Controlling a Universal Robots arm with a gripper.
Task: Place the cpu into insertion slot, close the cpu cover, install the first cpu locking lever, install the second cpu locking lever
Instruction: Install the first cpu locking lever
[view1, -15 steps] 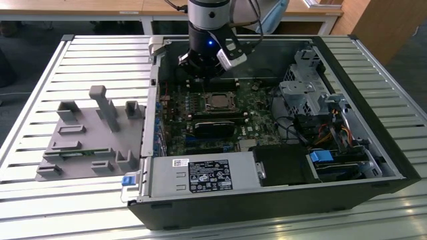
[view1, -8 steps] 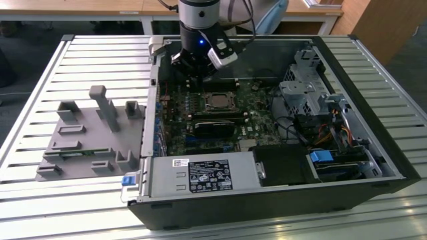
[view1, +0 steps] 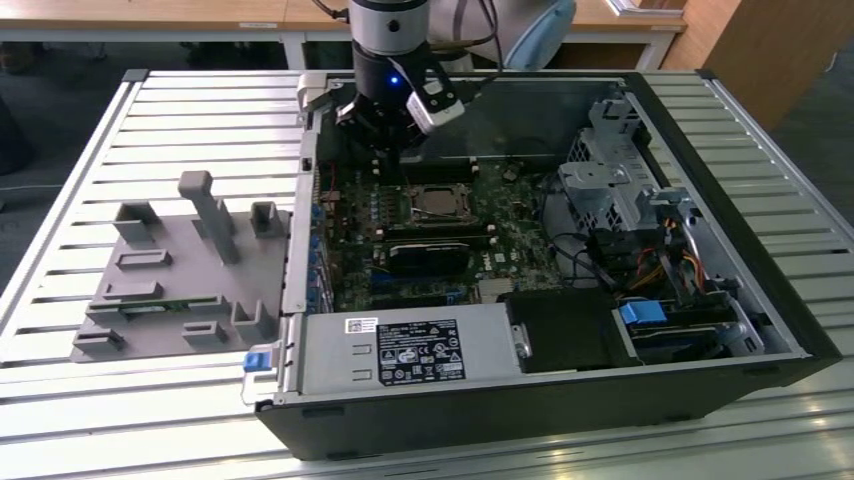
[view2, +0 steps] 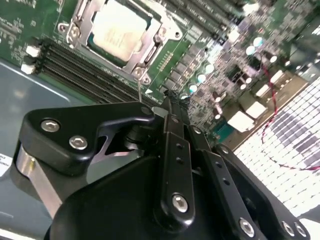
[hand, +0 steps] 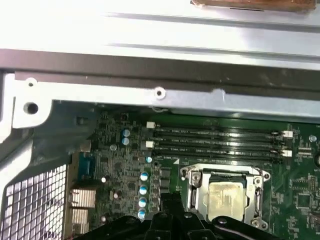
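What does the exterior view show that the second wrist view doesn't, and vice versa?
Exterior view: grey plastic parts fixture on the slatted metal table, whole black computer case. Second wrist view: thin metal rod just ahead of the black gripper, thin red wire. Both: silver-grey square cpu within the silvery metal cover frame, green circuit board, that gripper.

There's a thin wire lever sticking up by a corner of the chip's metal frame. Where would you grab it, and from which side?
Probably its free upper end, coming down from above: the locking lever is a thin rod standing clear of the cpu cover there, while its foot sits tight against that frame. The gripper hangs close beside it.
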